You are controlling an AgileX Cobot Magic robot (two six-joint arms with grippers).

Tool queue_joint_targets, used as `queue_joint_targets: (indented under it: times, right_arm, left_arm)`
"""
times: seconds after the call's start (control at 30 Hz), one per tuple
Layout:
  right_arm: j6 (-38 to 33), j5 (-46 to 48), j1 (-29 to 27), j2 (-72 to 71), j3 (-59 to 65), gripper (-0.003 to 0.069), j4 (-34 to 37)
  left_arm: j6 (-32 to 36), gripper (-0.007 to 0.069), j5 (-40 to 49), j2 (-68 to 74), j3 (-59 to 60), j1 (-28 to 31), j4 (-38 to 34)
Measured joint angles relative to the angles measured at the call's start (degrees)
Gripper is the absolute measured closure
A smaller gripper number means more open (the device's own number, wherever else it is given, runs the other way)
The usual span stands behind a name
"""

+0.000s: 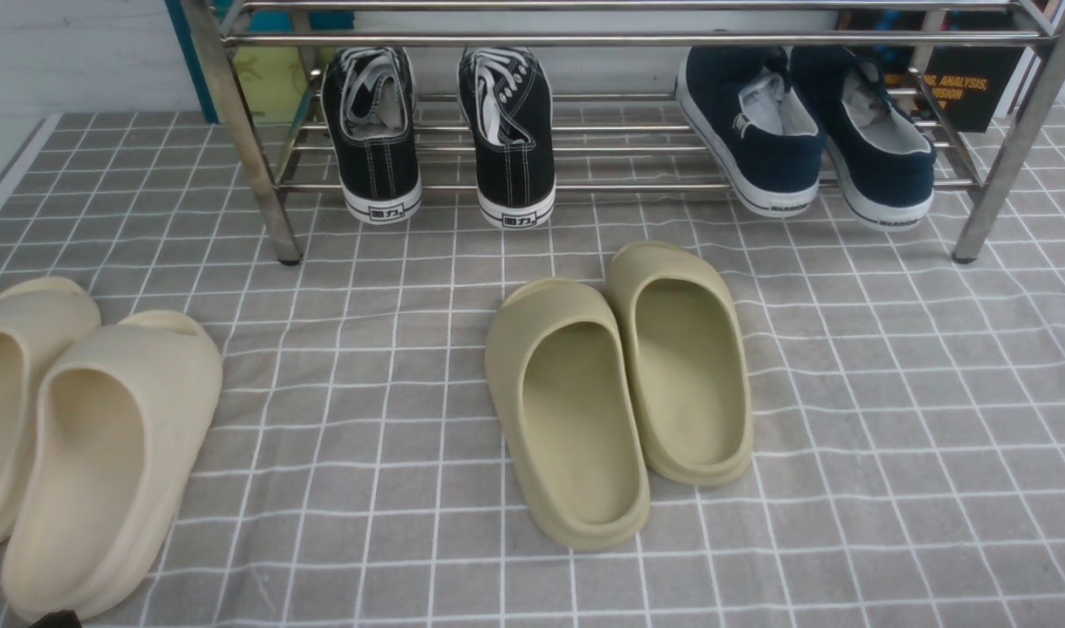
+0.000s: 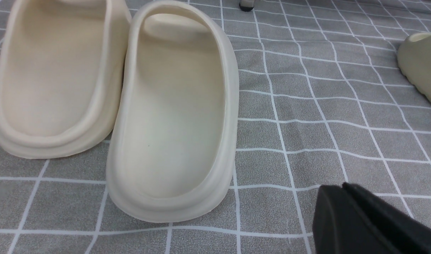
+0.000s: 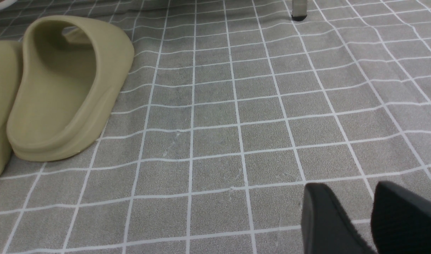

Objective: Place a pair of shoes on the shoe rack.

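- Resting heel-out on the shiny silver tube shoe rack [image 1: 262,166]: both black canvas lace-up sneakers [image 1: 445,131].
- Left gripper [image 2: 346,197]: pinched together, empty, beside the cream foam slides [image 2: 173,113].
- Right gripper [image 3: 369,211]: spread apart, holding nothing.

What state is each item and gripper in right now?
black sneakers: both on the shoe rack's lower shelf, heels toward the camera, apart.
navy sneakers: on the same shelf, side by side.
shoe rack: standing upright on the checked cloth.
olive slides: on the cloth, touching, unheld.
cream slides: on the cloth, touching, unheld.
left gripper: shut, empty.
right gripper: open, empty.
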Motion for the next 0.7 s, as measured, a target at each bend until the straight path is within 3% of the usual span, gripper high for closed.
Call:
queue_joint_targets:
  times: [0.7]
  right_arm:
    - [0.0, 0.0, 0.0, 0.0, 0.0, 0.0419, 0.0]
  left_arm:
    - [-0.05, 0.059, 0.04, 0.0, 0.0, 0.0, 0.0]
